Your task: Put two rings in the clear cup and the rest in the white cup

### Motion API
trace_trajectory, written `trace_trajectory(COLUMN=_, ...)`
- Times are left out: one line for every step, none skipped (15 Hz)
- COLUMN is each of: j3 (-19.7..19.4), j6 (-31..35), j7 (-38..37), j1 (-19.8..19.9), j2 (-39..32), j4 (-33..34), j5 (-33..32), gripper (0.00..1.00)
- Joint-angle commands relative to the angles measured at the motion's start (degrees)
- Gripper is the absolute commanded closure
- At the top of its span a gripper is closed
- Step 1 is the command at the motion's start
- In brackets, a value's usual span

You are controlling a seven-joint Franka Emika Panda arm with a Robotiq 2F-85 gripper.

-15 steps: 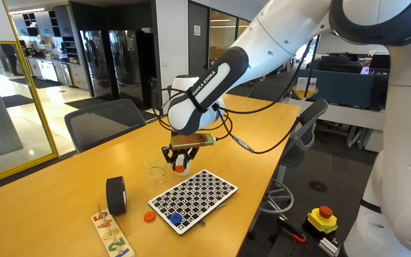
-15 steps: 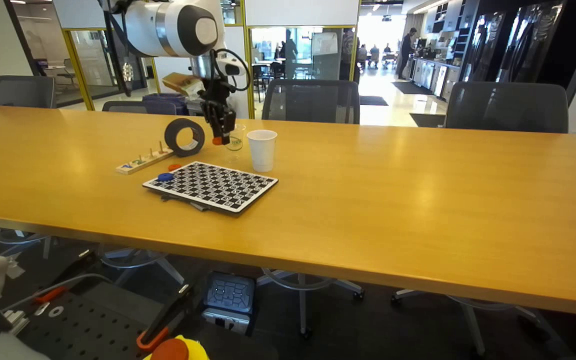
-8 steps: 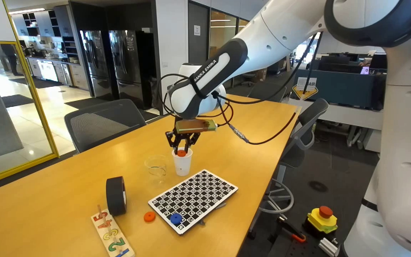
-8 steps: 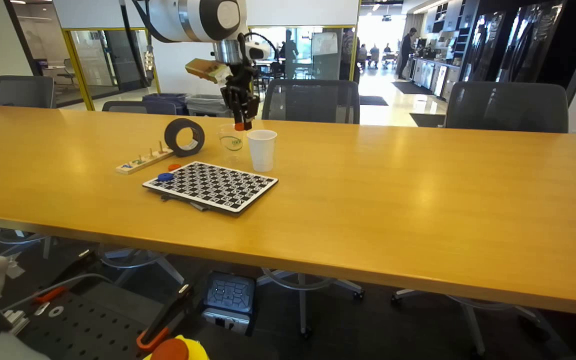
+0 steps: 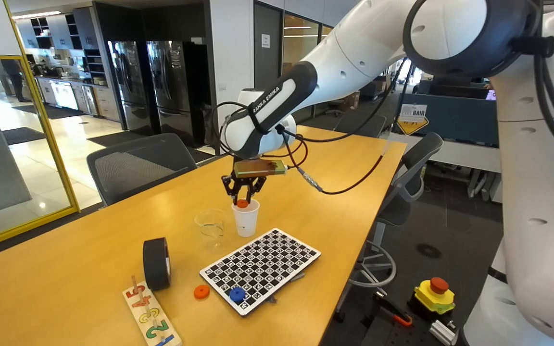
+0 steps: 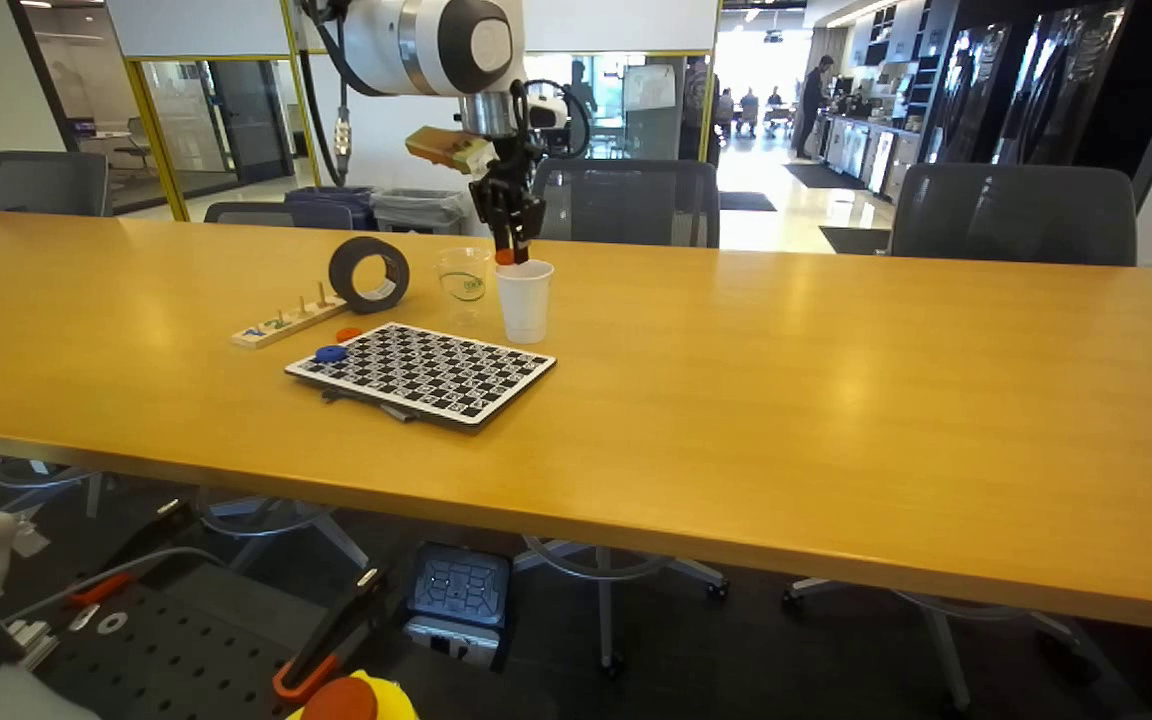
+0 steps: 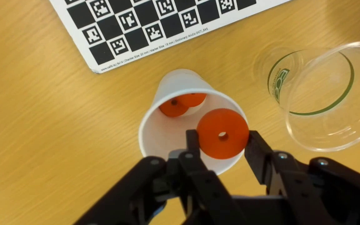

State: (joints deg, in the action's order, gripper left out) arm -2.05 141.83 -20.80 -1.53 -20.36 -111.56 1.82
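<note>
My gripper [image 7: 221,137] is shut on an orange ring [image 7: 222,120] by its edges, just above the mouth of the white cup [image 7: 180,82]. The held ring also shows in both exterior views [image 5: 242,203] [image 6: 505,257]. In the wrist view it overlaps the right part of the cup's opening. Two orange rings [image 7: 171,108] lie at the bottom of the white cup, partly hidden by its rim. The clear cup [image 7: 323,131] stands beside the white cup; no ring shows in it. Another orange ring [image 5: 201,291] lies on the table beside the checkered board. Both cups are upright.
A checkered board [image 5: 262,264] lies near the cups, with a blue ring [image 5: 237,294] on its corner. A black roll of tape [image 5: 156,264] stands on edge by a wooden number peg board [image 5: 149,315]. All stand on the wooden table [image 6: 786,420].
My gripper has risen with the ring and moved from beside the clear cup to over the white cup, rightward in an exterior view. The cups have not moved.
</note>
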Motion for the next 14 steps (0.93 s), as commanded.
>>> trace_trajectory(j3=-0.2, j6=-2.0, j7=1.7, j1=0.6, j2=-3.0, j4=4.7, j5=1.6, gripper=0.83)
trace_trajectory(j3=-0.2, j6=-2.1, j7=1.6, j1=0.7, j2=-3.4, j4=5.1, j5=1.7, gripper=0.83)
trace_trajectory(j3=-0.3, j6=-2.2, j7=1.5, j1=0.8, j2=-3.8, j4=5.5, j5=1.6, gripper=0.83)
trace_trajectory(j3=-0.4, j6=-2.1, j7=1.1, j1=0.8, j2=-4.0, j4=5.7, j5=1.5, gripper=0.83)
trace_trajectory(j3=-0.5, j6=-2.2, j7=0.8, j1=0.8, j2=-4.0, j4=5.8, j5=1.5, gripper=0.33)
trace_trajectory(j3=-0.6, j6=-2.0, j7=0.6, j1=0.7, j2=-3.9, j4=5.8, j5=1.4, gripper=0.33)
trace_trajectory(j3=-0.8, j6=-1.9, j7=0.5, j1=0.7, j2=-3.7, j4=5.6, j5=1.3, gripper=0.26)
trace_trajectory(j3=-0.9, j6=-1.7, j7=0.4, j1=0.6, j2=-3.1, j4=5.0, j5=1.2, gripper=0.19)
trace_trajectory(j3=-0.9, j6=-1.6, j7=0.3, j1=0.4, j2=-2.5, j4=4.3, j5=1.0, gripper=0.10)
trace_trajectory(j3=-0.9, j6=-1.4, j7=0.2, j1=0.3, j2=-1.8, j4=3.5, j5=0.9, gripper=0.03)
trace_trajectory(j3=-0.8, j6=-1.1, j7=0.2, j1=0.0, j2=-0.9, j4=2.4, j5=0.8, gripper=0.00)
trace_trajectory(j3=-0.9, j6=-0.4, j7=-0.2, j1=-0.5, j2=0.5, j4=0.7, j5=0.2, gripper=0.00)
trace_trajectory(j3=-0.7, j6=0.0, j7=-0.2, j1=-0.9, j2=1.7, j4=-0.7, j5=0.0, gripper=0.00)
trace_trajectory(j3=-0.5, j6=0.7, j7=-0.5, j1=-1.6, j2=3.4, j4=-2.9, j5=-0.4, gripper=0.00)
